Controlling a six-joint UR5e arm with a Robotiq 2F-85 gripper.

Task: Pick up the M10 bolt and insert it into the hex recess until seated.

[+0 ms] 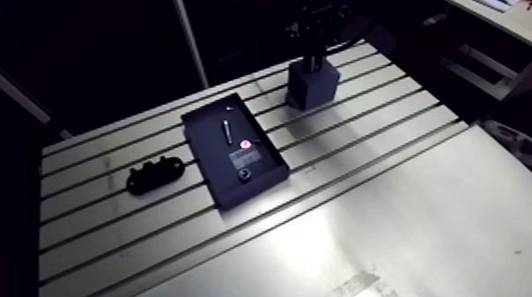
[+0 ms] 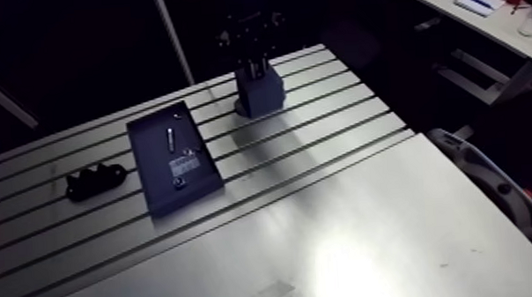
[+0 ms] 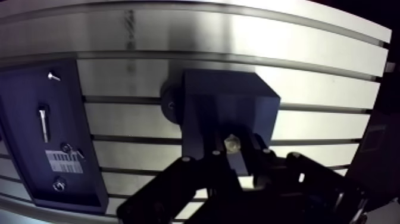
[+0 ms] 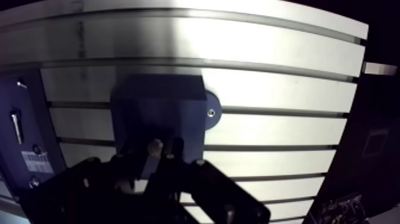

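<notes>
M10 bolt (image 3: 231, 142) sits pinched in the hand (image 3: 233, 155), hex head showing between the fingers, just over the dark block (image 3: 226, 101) on the desk (image 3: 309, 47); likely light, stiff, smooth steel, slippery, so grip the shank firmly.

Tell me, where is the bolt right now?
In the wrist view, the M10 bolt sits pinched in the gripper, right over the dark block; the black parts tray lies beside the block.

No text legible: white barcode-style label (image 3: 64, 161) on the dark rectangular tray (image 3: 24, 119) too small to read, small metal part just beside it only catching a pinkish glare.
</notes>
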